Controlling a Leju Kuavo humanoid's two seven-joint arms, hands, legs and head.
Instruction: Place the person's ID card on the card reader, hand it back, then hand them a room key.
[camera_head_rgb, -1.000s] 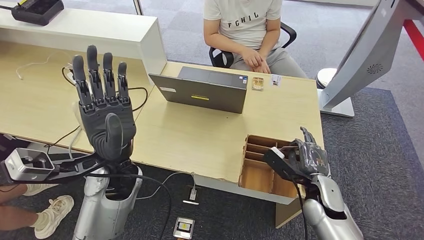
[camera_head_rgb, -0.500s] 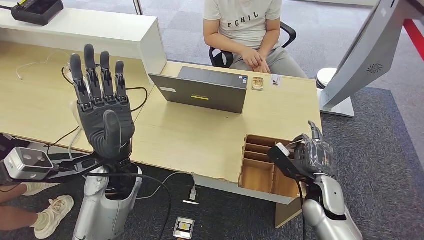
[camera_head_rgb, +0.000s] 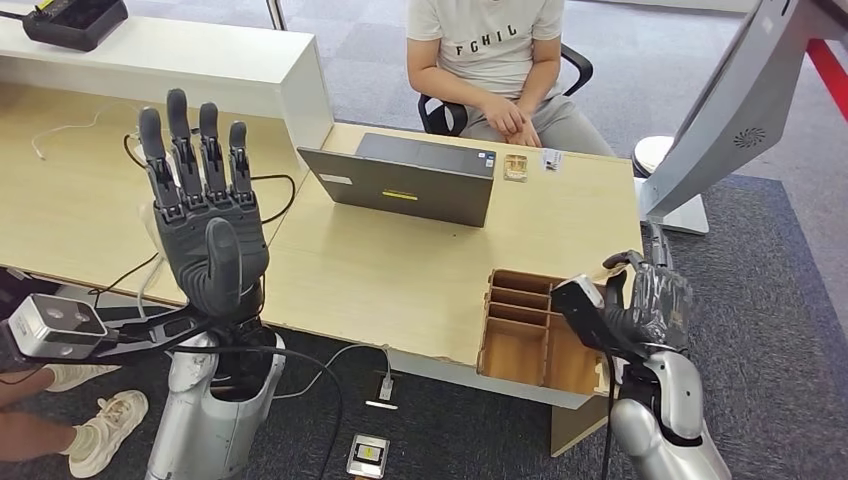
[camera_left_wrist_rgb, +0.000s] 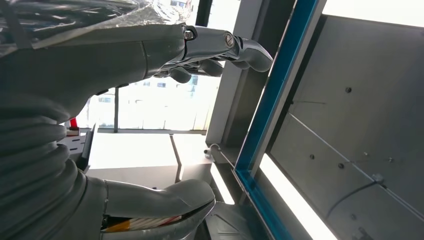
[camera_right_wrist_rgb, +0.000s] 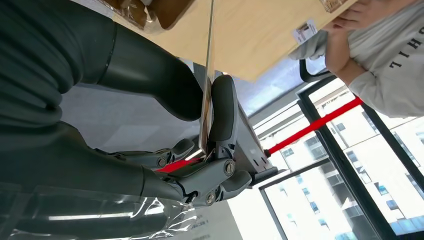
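Clearly the right hand (camera_head_rgb: 655, 300), lower right, pinched a thin card (camera_right_wrist_rgb: 206, 75) edge-on above the wooden organizer (camera_head_rgb: 520, 325); it could slip. Left hand (camera_head_rgb: 205, 225) spread, empty.

Right hand (camera_head_rgb: 652, 300) has risen near the right edge of the wooden divided tray (camera_head_rgb: 520, 325), and now holds a thin card (camera_right_wrist_rgb: 206, 80) edge-on between thumb and finger. Left hand (camera_head_rgb: 205, 225) has stayed still relative to the laptop (camera_head_rgb: 405, 180).
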